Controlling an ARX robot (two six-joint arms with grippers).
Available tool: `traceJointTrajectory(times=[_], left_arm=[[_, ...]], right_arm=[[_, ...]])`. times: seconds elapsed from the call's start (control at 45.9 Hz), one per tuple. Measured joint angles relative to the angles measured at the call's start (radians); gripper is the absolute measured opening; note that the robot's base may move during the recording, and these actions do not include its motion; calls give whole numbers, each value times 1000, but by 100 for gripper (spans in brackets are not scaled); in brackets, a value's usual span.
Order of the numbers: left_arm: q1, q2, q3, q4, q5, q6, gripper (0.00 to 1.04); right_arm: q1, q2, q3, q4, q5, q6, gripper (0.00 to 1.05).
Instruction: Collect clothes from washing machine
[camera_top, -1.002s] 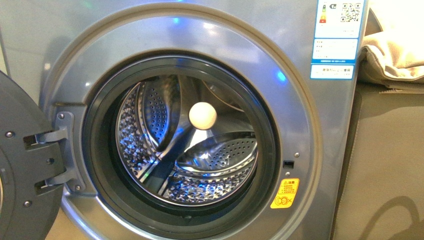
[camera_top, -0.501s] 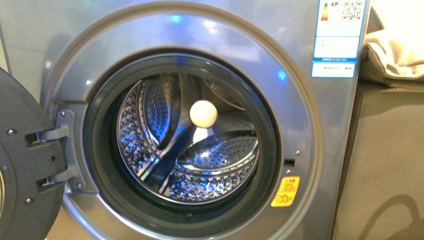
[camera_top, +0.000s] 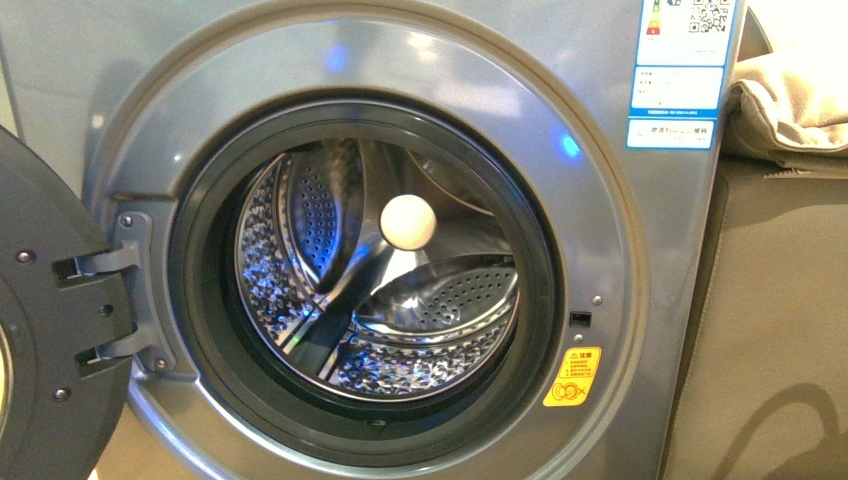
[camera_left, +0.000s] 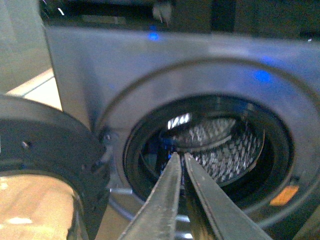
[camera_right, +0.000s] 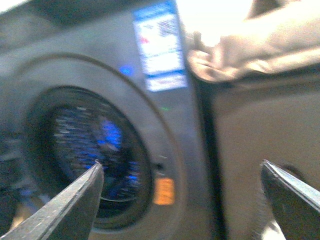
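The grey washing machine (camera_top: 600, 230) fills the front view with its round door (camera_top: 50, 330) swung open at the left. The perforated steel drum (camera_top: 440, 310) shows bare metal and a cream ball-like hub (camera_top: 408, 221) at its back. No dark navy clothes show in any view. Neither gripper is in the front view. In the left wrist view my left gripper (camera_left: 179, 156) is shut and empty, in front of the drum opening (camera_left: 220, 145). In the blurred right wrist view my right gripper (camera_right: 180, 164) is open wide and empty, in front of the machine's right edge (camera_right: 170, 165).
Beige cushion fabric (camera_top: 790, 100) lies on a brown-grey unit (camera_top: 780, 330) right of the machine. A blue-white label (camera_top: 680, 70) and an orange sticker (camera_top: 572, 376) mark the machine's front. The open door's hinge (camera_top: 110, 310) juts at the left of the opening.
The front view has shifted slightly: the machine, label and sticker sit a little lower-left to higher-right in frame than before. Nothing inside the drum has moved.
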Motion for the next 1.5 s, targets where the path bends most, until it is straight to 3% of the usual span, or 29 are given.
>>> traceJointTrajectory(times=[0.044, 0.087, 0.153, 0.567, 0.654, 0.697, 0.806, 1.22, 1.329, 1.503], left_arm=[[24, -19, -76, 21, 36, 2, 2], [42, -43, -142, 40, 70, 7, 4], [72, -74, -206, 66, 88, 8, 4], [230, -275, -503, 171, 226, 9, 4], [262, -300, -541, 177, 262, 9, 4], [314, -322, -561, 179, 338, 10, 4], [367, -363, -607, 189, 354, 9, 4], [369, -470, -704, 184, 362, 9, 4], [369, -570, -713, 69, 361, 9, 4], [369, -621, -727, 54, 361, 9, 4]], right_arm=[[59, -68, 0, -159, 138, -62, 85], [98, -121, 0, -284, 233, -127, 78], [125, -170, 0, -408, 296, -180, 67], [133, -280, 1, -546, 312, -253, 2], [133, -386, 2, -689, 312, -256, 2], [134, -428, 2, -707, 313, -256, 2], [134, -439, 2, -712, 313, -256, 2], [134, -439, 2, -713, 312, -256, 2], [134, -439, 2, -713, 312, -256, 2], [134, -439, 2, -713, 312, -256, 2]])
